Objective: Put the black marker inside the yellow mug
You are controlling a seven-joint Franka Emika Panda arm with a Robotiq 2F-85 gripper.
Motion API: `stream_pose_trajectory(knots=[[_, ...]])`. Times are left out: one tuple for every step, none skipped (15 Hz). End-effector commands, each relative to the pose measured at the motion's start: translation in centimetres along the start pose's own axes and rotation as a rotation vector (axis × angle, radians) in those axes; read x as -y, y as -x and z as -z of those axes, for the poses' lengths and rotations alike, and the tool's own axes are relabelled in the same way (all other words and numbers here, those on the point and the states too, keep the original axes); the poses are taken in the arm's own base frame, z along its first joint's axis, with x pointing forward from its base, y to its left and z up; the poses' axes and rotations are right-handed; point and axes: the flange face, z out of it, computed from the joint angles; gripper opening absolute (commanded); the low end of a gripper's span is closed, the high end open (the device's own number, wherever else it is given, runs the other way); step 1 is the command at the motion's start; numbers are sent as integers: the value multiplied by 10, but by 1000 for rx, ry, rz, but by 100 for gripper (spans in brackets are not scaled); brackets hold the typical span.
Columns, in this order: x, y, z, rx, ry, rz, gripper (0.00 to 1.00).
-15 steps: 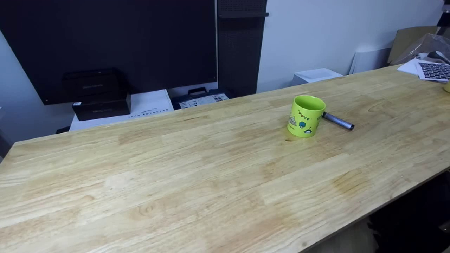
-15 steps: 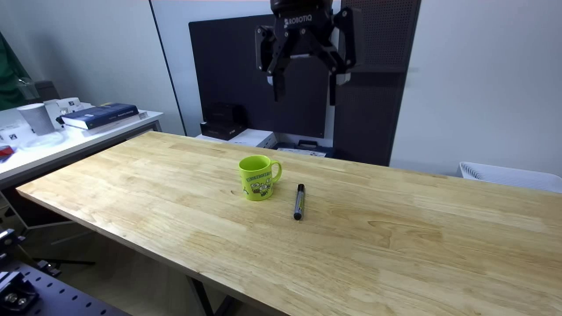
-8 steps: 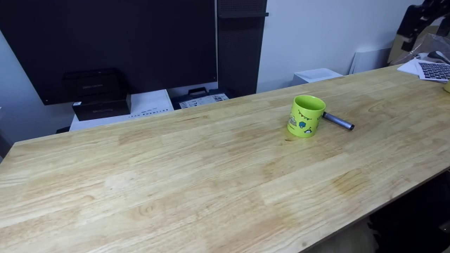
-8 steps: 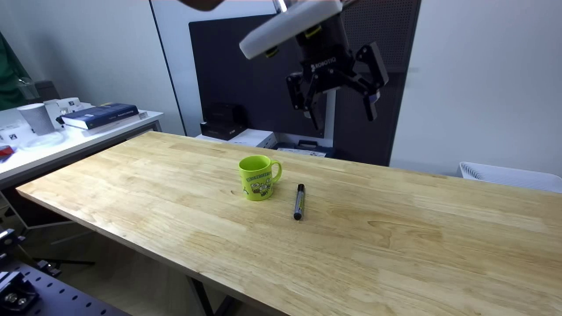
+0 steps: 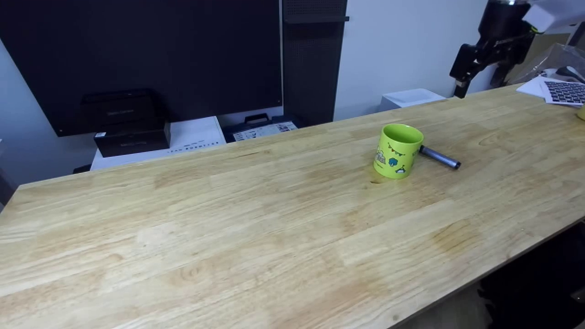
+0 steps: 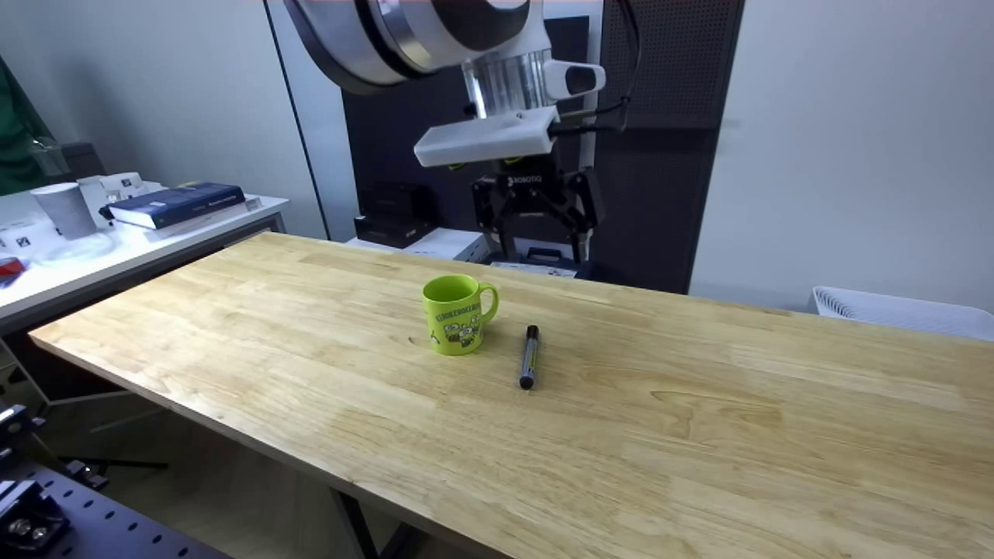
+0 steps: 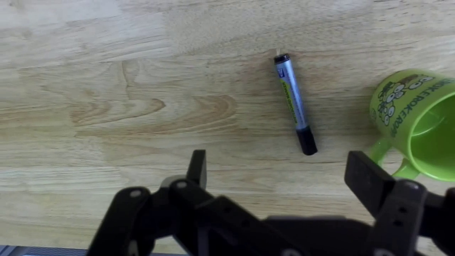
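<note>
The black marker [image 6: 530,357], grey-blue barrel with black ends, lies flat on the table. It also shows in an exterior view [image 5: 439,157] and in the wrist view [image 7: 293,99], cap toward the gripper. The yellow mug [image 6: 446,326] stands upright on the table, apart from the marker, with its handle [image 6: 491,301] on the marker's side. It also shows in an exterior view [image 5: 388,167] and at the right of the wrist view [image 7: 401,106]. My gripper [image 7: 277,155] is open and empty, above the table. It shows in both exterior views [image 5: 479,87] [image 6: 543,255].
The wooden table [image 5: 205,237] has a far edge with a white box [image 5: 406,98] beyond it. Papers with a checkered pattern [image 5: 566,92] lie at the right end. A white side table with a blue book [image 6: 177,204] and a grey cup [image 6: 66,211] stands at the left.
My gripper has come down from high above and, in an exterior view, moved in from the right edge. It has stayed open. The marker and the mug have not moved.
</note>
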Motion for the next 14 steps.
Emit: stream_pose_trajectory(knots=[[-4, 0, 1, 0, 4, -5, 100], [-4, 0, -2, 10, -7, 28, 100], [-1, 2, -8, 7, -29, 82, 100], [2, 3, -14, 3, -47, 124, 100], [8, 5, -21, 0, -74, 168, 100], [13, 7, -29, -1, -102, 209, 100], [17, 10, -36, -2, -127, 254, 100], [19, 12, -44, 2, -149, 296, 100], [20, 15, -51, 15, -164, 364, 100], [19, 17, -59, 35, -174, 435, 100], [18, 21, -64, 52, -183, 497, 100], [23, 20, -57, 42, -161, 414, 100], [21, 22, -62, 48, -166, 425, 100], [21, 23, -64, 51, -165, 424, 100]])
